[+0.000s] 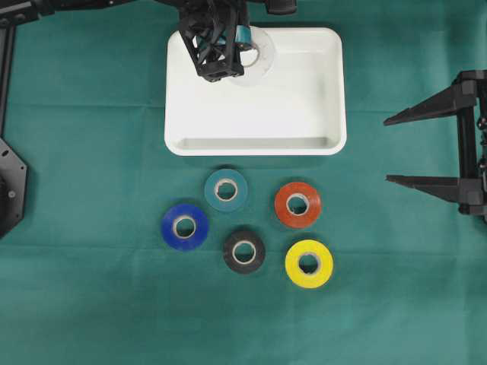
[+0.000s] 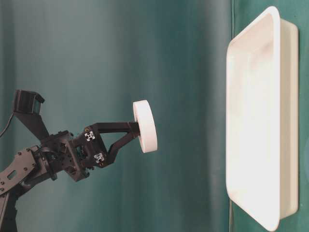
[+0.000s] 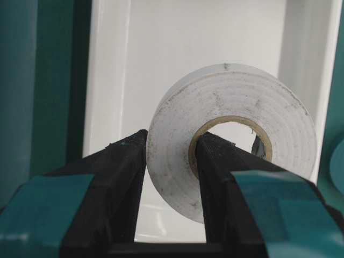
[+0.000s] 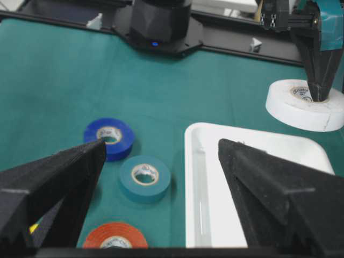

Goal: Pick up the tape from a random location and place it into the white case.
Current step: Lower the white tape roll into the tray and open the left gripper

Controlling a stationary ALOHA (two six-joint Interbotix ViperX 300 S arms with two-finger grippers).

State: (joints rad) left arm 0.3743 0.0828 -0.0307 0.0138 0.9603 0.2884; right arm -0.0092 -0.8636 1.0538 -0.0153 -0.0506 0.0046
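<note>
Your left gripper (image 3: 169,161) clamps the white tape roll (image 3: 236,113), one finger through its core, the other against its outer wall, held in the air over the white case (image 1: 304,84). Your right gripper (image 1: 415,148) stands spread wide, holding nothing, well apart from the case.

White case (image 1: 319,144): smooth, glossy plastic. White tape (image 3: 231,123) clamped in left gripper (image 3: 171,177): matt, scuffed, cardboard-looking core. Gripper fingers (image 3: 118,183): rough matt black. Table cloth (image 1: 91,152): matt green fabric.

Overhead looks straight down; both wrist views share the white case (image 1: 319,91).
</note>
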